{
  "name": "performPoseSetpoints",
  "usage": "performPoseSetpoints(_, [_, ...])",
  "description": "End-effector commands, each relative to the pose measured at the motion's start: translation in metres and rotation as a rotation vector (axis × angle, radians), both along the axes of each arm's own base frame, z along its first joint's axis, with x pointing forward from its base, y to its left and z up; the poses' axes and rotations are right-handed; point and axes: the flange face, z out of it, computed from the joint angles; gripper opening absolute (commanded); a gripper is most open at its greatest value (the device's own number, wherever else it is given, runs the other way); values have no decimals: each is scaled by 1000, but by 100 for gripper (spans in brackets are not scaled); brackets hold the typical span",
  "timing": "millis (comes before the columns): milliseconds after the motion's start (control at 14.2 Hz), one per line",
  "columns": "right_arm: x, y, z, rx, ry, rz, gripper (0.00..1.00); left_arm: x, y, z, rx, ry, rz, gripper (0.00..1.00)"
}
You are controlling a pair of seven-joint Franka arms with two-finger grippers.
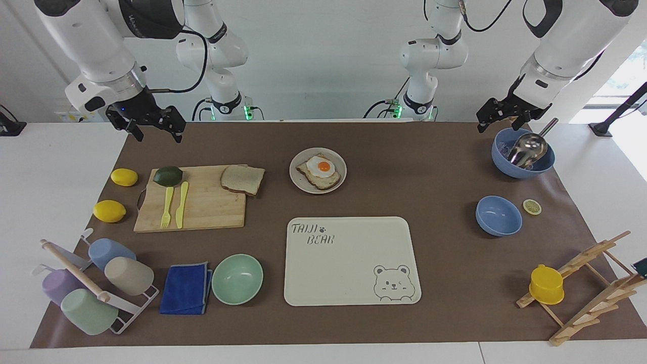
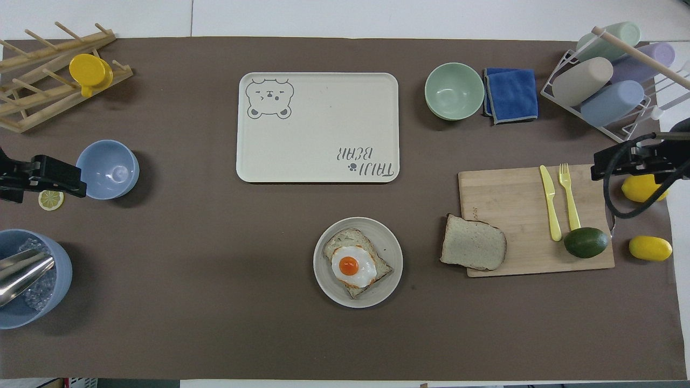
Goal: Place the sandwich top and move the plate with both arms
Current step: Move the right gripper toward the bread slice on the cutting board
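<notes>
The sandwich top, a plain bread slice, lies on the corner of the wooden cutting board nearest the plate. The beige-grey plate sits beside the board, toward the table's middle, and carries a bread slice topped with a fried egg. My right gripper hangs open and empty above the mat's edge, over the end of the board with the avocado. At the left arm's end my left gripper waits open, raised by the blue bowl with the scoop.
On the board lie an avocado and a yellow knife and fork; two lemons are beside it. A bear-print tray, mint bowl, blue cloth, cup rack, blue bowls and a wooden rack lie farther out.
</notes>
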Motion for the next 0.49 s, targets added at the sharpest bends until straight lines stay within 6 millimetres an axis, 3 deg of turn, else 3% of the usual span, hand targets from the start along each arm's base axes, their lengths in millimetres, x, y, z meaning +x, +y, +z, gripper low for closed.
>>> performPoseSetpoints(0, [-9,3,-2,6,11,12,100,-7,4,0,13,-10,1,100])
performPoseSetpoints(283, [-7,77,-31,-16,12,124,100,-7,4,0,14,-10,1,100])
performPoseSetpoints(424, [3,153,-75,-137,47,126,100,-7,4,0,14,-10,1,100])
